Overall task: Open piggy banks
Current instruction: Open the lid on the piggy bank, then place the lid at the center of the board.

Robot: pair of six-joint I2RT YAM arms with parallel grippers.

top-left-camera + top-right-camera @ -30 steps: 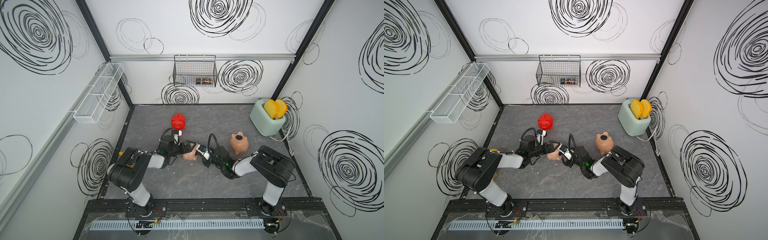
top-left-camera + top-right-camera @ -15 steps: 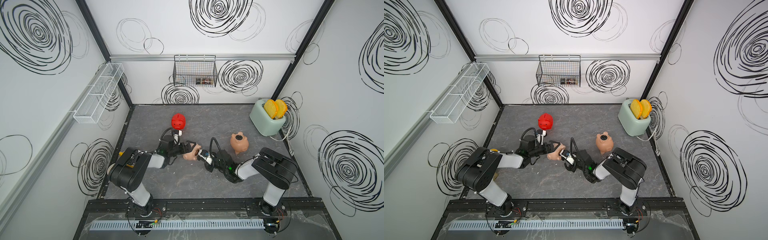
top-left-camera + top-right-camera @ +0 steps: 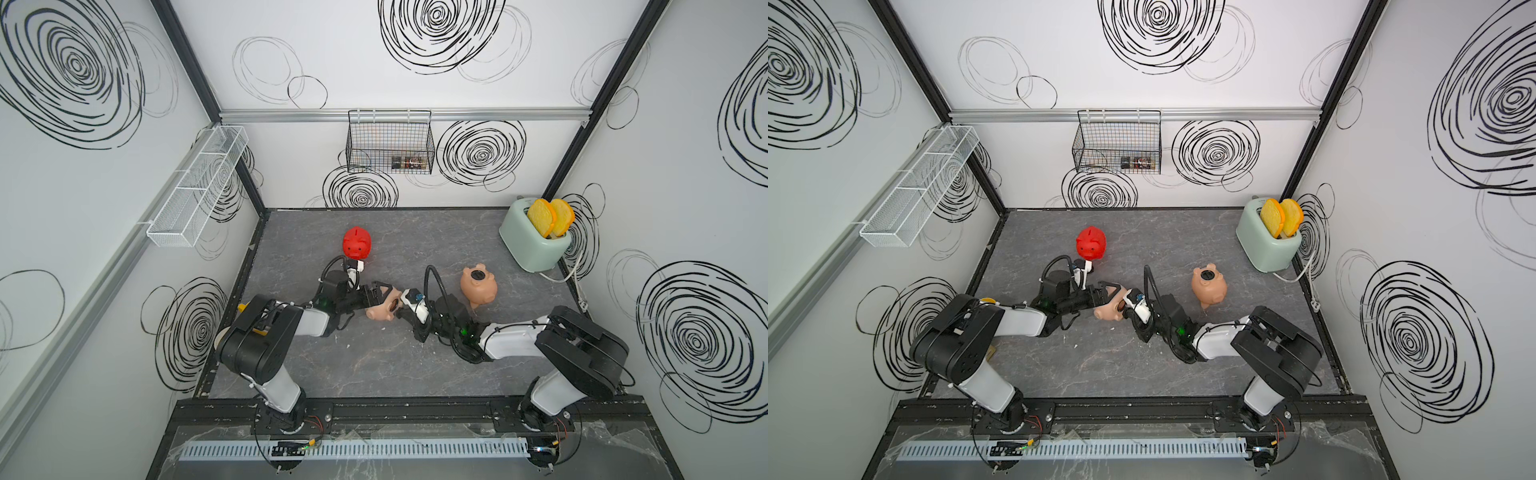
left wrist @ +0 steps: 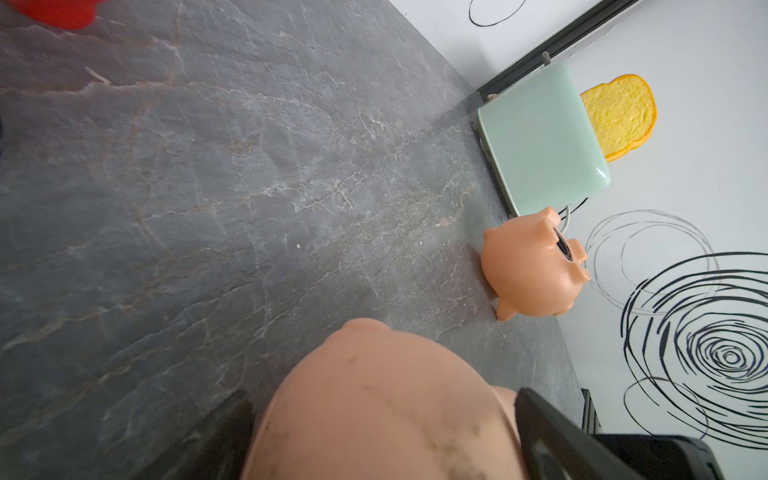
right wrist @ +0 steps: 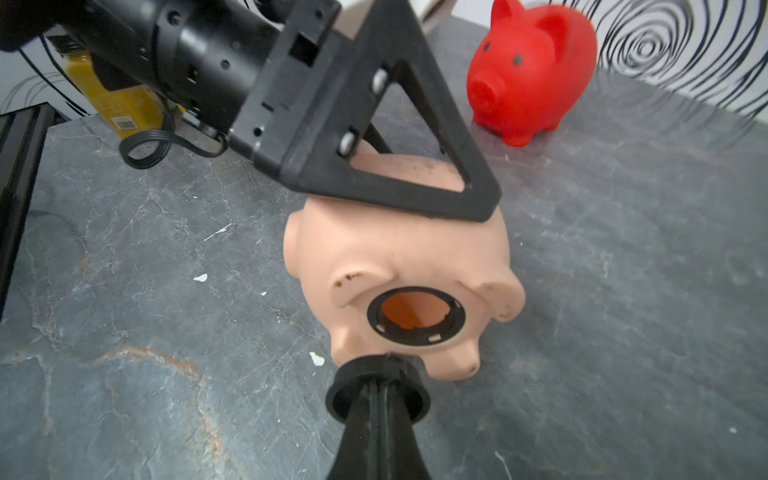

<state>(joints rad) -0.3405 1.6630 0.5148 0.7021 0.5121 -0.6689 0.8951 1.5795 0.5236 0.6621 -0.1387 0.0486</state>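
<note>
Taking the back wall as twelve o'clock on the table [image 3: 374,365], the pale pink pig [image 5: 399,253] lies on its side just at nine o'clock of centre, belly turned toward my right arm. The change over the last second is the one I wanted: a second ago the right gripper [image 5: 384,376] was nosed up against that belly. Now it has backed off toward three o'clock of the pig with its jaws pressed together on the black plug [image 5: 353,392], which is clear of the body. The belly opening [image 5: 415,313] gapes behind it, a dark collar around an orange-lit hollow. The left gripper [image 3: 384,297] has not moved. Its jaws are spread wide around the pig and lie against both flanks, pinning it to the table from nine o'clock. I judge this bank open, so what remains here is to put the plug down and let the pig go. The red pig [image 3: 357,245] stands upright at eleven o'clock, untouched. The peach-tan pig [image 3: 478,286] lies belly-up at about two o'clock, with a dark circle there, but I cannot tell from here whether that is a plug or a hole.
</note>
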